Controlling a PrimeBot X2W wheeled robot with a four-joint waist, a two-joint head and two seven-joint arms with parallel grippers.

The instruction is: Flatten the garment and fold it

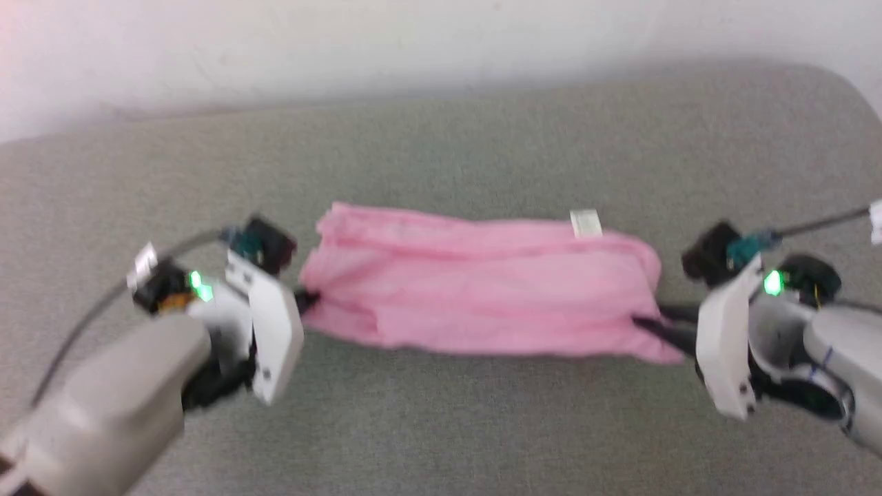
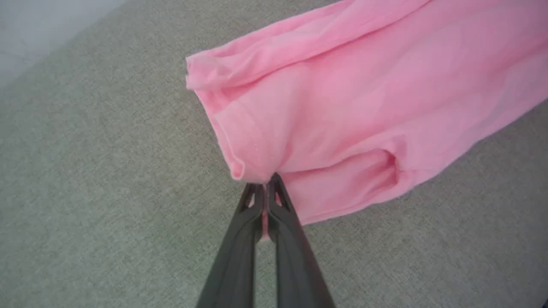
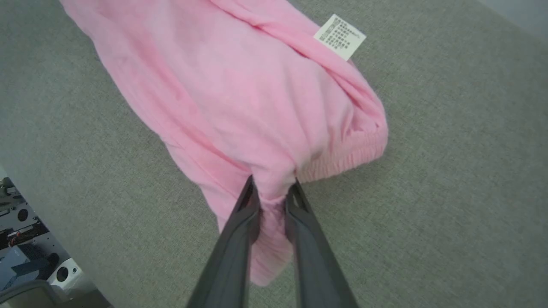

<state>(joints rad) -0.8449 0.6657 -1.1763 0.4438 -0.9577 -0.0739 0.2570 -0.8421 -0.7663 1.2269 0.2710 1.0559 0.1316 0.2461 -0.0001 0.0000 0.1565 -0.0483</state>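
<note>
Pink garment (image 1: 475, 289), ends clamped by left gripper (image 2: 266, 184), right gripper (image 3: 273, 188), white label (image 3: 340, 37) with illegible print

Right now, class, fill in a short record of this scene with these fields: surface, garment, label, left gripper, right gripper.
surface: grey fabric cushion
garment: pink garment, bunched in long folds, stretched between the two grippers, not yet flat
label: white label, on the far edge, nearer the right end
left gripper: left gripper shut on the garment's left end
right gripper: right gripper shut on cloth beside the gathered waistband
</note>
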